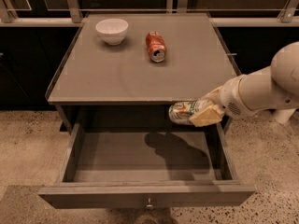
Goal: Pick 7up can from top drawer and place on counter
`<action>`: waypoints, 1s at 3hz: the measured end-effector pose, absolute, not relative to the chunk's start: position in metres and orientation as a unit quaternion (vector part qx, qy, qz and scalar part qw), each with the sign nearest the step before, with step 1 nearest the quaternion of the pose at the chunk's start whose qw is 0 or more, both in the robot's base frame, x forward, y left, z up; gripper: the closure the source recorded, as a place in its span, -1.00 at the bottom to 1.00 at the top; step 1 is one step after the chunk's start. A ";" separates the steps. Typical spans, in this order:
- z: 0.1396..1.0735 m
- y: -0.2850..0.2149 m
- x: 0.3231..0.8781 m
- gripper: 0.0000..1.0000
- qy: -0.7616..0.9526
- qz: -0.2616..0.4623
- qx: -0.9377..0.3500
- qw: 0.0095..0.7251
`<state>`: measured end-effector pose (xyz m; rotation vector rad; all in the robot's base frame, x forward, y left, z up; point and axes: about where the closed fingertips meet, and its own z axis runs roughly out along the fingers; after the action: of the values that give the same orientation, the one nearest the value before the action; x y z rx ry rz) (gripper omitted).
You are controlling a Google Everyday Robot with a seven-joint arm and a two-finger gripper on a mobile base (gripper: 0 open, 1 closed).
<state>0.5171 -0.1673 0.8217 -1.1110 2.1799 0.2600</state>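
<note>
The 7up can [184, 111], silver-white and green, lies sideways in my gripper [202, 112], held in the air above the open top drawer [145, 157] at about the height of the counter's front edge. The gripper is shut on the can, with one pale finger [206, 116] across its side. My white arm [257, 92] reaches in from the right. The grey counter [140, 66] lies just behind and above the can. The drawer is pulled out, its inside holds nothing, and its round knob [149, 203] shows at the front centre.
A white bowl [112, 30] stands at the counter's back left. A red-orange can [156, 46] lies on its side at the back centre. Dark cabinets and a metal rail run behind. Speckled floor lies on both sides of the drawer.
</note>
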 end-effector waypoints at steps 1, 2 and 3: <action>0.831 -0.176 0.533 1.00 0.830 0.112 -0.422 0.347; 0.840 -0.187 0.549 1.00 0.828 0.113 -0.414 0.360; 0.855 -0.204 0.559 1.00 0.833 0.097 -0.402 0.367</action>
<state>0.5587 -0.2039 0.8553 -1.0340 2.1406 0.2501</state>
